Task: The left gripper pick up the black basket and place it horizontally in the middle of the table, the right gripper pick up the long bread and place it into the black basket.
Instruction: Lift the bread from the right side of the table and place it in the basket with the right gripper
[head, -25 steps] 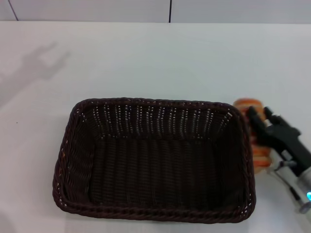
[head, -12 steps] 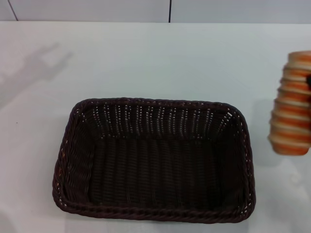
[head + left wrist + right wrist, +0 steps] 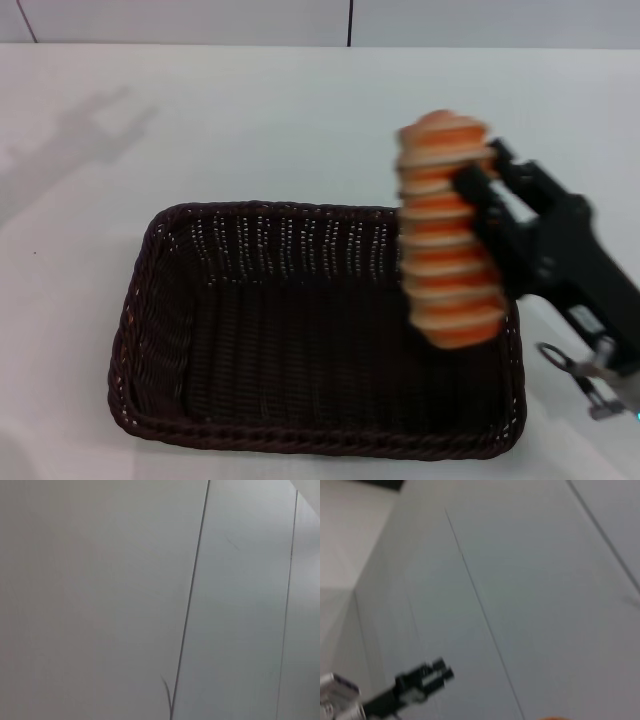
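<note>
The black basket (image 3: 290,245) lies lengthwise across the middle of the white table (image 3: 300,110), empty. My right gripper (image 3: 478,192) is shut on the long bread (image 3: 445,235), a tan loaf with orange stripes. It holds the loaf upright in the air over the basket's right end. A sliver of the bread (image 3: 553,718) shows at the edge of the right wrist view. A dark arm tip (image 3: 422,679), apparently my left gripper, shows far off in the right wrist view against a wall. The left wrist view shows only wall panels.
The basket's right rim (image 3: 515,380) lies just below my right wrist. Bare tabletop surrounds the basket on the far side and the left. A wall with panel seams (image 3: 350,22) stands behind the table.
My right gripper has lifted the long bread off the table beside the basket's right end and carried it left, over the basket's right end. The basket has not moved.
</note>
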`<state>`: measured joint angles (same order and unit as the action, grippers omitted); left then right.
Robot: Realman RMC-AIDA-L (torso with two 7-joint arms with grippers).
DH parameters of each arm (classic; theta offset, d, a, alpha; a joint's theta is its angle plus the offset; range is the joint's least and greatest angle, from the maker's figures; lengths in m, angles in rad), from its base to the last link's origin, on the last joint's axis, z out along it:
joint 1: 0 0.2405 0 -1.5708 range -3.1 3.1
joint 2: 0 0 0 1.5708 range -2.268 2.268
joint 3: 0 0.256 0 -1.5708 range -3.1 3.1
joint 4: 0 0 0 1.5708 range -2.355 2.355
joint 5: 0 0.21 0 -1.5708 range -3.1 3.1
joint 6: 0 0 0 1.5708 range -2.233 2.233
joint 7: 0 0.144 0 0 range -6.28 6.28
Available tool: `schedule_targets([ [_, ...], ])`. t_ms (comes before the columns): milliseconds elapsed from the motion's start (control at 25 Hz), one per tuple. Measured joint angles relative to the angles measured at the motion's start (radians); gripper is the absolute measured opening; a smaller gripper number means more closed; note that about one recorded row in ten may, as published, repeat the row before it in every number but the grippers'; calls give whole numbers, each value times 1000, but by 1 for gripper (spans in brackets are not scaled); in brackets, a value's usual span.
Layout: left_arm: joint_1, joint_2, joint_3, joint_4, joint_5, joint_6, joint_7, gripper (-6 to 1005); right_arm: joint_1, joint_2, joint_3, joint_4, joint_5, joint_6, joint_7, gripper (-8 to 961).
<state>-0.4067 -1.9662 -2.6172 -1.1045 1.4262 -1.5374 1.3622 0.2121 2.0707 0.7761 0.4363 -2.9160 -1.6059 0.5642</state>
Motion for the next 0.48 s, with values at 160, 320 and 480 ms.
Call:
schedule_targets([
  [160, 1, -2, -3, 0, 0, 0, 0, 558, 34, -11, -27, 47, -1, 128, 21, 402],
  [320, 5, -3, -7, 4, 0, 4, 0, 558, 47, -16, -33, 55, -2, 146, 21, 469],
  [480, 10, -11, -8, 11, 0, 9, 7, 558, 52, -18, -28, 56, -2, 149, 26, 556],
])
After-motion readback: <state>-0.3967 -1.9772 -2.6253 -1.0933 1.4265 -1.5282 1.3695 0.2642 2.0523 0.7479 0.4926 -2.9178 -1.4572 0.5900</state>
